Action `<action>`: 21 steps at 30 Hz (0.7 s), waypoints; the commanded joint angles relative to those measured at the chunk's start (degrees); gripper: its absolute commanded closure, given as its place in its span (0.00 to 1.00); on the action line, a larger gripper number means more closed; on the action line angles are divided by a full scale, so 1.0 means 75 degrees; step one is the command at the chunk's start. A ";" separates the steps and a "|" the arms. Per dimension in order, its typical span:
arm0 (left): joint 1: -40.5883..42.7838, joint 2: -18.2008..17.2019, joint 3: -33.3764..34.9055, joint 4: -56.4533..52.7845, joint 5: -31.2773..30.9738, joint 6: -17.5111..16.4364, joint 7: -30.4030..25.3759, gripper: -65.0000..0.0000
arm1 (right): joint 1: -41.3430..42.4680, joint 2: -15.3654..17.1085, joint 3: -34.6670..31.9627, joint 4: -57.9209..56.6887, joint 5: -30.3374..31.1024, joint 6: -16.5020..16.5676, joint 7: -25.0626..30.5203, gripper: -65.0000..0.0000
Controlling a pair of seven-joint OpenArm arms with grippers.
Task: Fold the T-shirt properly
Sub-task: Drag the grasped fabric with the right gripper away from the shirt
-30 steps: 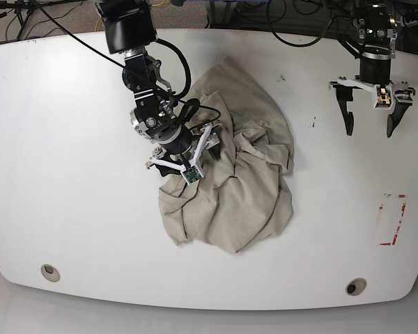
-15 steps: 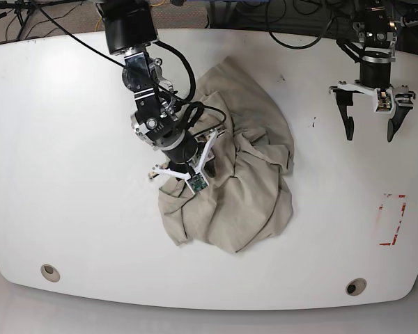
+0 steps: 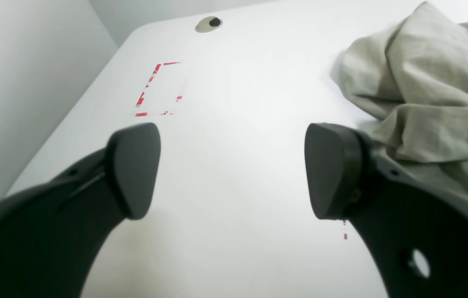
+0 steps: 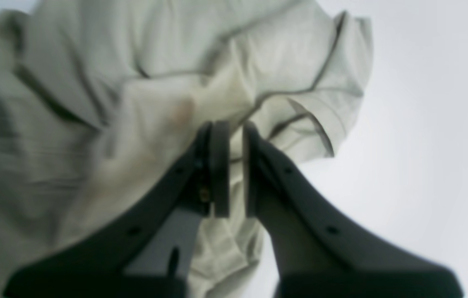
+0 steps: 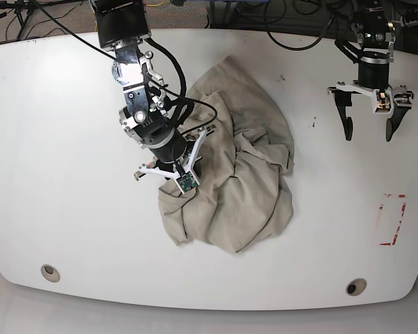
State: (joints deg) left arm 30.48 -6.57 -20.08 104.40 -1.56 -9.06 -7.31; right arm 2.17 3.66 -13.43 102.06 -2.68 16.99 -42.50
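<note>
**Crumpled shirt lying at table's middle**

Heaped mid-table (image 5: 56, 139), T-shirt (image 5: 237, 174) running lengthwise from far edge toward near edge. Right gripper (image 4: 234, 165) nearly closed above a fold at its left side, seen close only from right wrist. Left gripper (image 3: 234, 169) spread wide, empty; red tape outline (image 3: 157, 89) beyond it

right wrist view was blurred throughout; shirt (image 4: 93, 124) folds smeared, its left and bottom parts cut off by the frame. right gripper (image 4: 234, 165) fingertips hovered above the cloth, with no layer pinched. in base view the right arm (image 5: 150, 118) covered the shirt's left edge. left wrist view cropped the shirt at the right edge, and the far table hole (image 3: 209, 24) was too small to read.
</note>
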 commanded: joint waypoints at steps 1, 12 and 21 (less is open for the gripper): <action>0.0015 -0.0086 -0.0011 0.0118 -0.0079 0.0021 -0.0261 0.21 | 0.0080 -0.0012 0.0029 0.0204 0.0049 0.0031 0.0192 0.96; 0.0124 -0.0051 0.0090 0.0129 -0.0099 0.0040 -0.0169 0.21 | -0.0294 0.0144 0.0110 0.0501 0.0044 0.0028 -0.0067 0.98; 0.0393 -0.0089 0.0562 0.0220 -0.0126 -0.0007 -0.0108 0.21 | -0.0212 0.0121 0.0126 0.0630 0.0061 0.0000 -0.0522 1.00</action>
State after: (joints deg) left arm 33.04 -6.96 -15.84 104.90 -2.07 -10.15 -6.87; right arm -0.47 4.60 -12.69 105.71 -2.63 16.97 -47.11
